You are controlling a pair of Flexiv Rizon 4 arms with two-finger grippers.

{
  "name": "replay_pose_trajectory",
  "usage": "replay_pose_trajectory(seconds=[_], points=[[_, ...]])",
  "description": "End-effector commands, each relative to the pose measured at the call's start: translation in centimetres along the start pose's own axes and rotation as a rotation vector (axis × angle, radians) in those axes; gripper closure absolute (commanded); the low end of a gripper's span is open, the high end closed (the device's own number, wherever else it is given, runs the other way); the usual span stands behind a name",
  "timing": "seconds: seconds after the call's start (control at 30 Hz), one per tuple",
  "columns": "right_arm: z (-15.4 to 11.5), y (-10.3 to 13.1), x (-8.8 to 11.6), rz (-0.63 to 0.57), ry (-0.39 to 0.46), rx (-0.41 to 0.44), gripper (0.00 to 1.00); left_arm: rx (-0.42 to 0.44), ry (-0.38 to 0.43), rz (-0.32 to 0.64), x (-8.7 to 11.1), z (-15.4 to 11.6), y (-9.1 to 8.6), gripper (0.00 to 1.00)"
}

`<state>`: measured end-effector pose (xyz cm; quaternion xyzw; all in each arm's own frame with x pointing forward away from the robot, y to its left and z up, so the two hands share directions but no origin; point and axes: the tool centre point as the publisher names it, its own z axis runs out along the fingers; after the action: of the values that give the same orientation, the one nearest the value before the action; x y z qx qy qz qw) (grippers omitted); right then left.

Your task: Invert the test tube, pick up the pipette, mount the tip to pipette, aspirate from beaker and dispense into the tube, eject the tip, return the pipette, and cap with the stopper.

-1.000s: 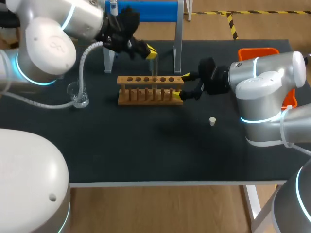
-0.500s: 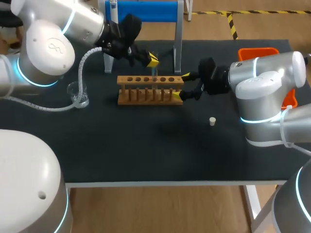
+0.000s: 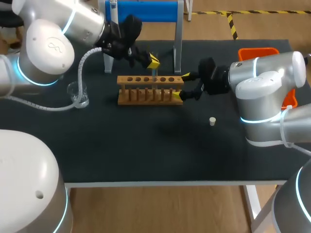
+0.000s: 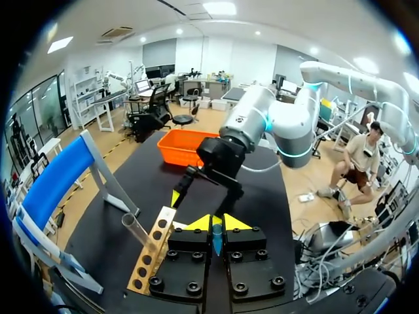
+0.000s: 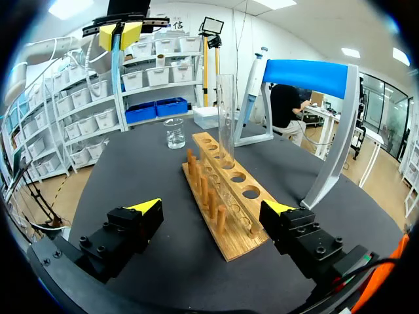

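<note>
1. The blue pipette stand keeps the pipette hanging upright at the table's far side, I think so that a gripper can take it easily.
2. The wooden rack lies between both arms. The right gripper is spread wide on either side of the rack's end without touching it, probably ready to steady it.
3. The left gripper hovers above the rack, its tips pressed almost together and not around the tube.
4. The beaker stands near the left arm.
5. The test tube stands upright in a rack hole, seemingly mouth up, ready for liquid.
6. The stopper lies apart, needed last.
</note>
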<state>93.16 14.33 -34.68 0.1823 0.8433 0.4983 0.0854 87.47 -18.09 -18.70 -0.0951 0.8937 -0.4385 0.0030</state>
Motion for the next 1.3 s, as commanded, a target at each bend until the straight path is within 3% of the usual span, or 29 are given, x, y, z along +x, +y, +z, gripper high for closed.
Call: replay_pose_trajectory(seconds=[0.03, 0.23, 0.43, 0.67, 1.07, 1.3], points=[[0.0, 0.0, 0.0, 0.0, 0.0, 0.0, 0.0, 0.0, 0.007, 0.001, -0.2, 0.1, 0.0, 1.0], [0.0, 0.0, 0.0, 0.0, 0.0, 0.0, 0.0, 0.0, 0.007, 0.001, -0.2, 0.1, 0.0, 1.0], [-4.8, 1.7, 0.5, 0.003, 0.094, -0.086, 0.0, 0.0, 0.007, 0.001, -0.2, 0.1, 0.0, 1.0], [-8.4, 4.1, 1.7, -0.034, 0.217, -0.205, 0.0, 0.0, 0.007, 0.001, -0.2, 0.1, 0.0, 1.0], [-9.5, 8.1, 5.0, -0.153, 0.482, -0.386, 0.0, 0.0, 0.007, 0.001, -0.2, 0.1, 0.0, 1.0], [-8.4, 9.4, 6.4, -0.206, 0.561, -0.433, 0.0, 0.0, 0.007, 0.001, -0.2, 0.1, 0.0, 1.0]])
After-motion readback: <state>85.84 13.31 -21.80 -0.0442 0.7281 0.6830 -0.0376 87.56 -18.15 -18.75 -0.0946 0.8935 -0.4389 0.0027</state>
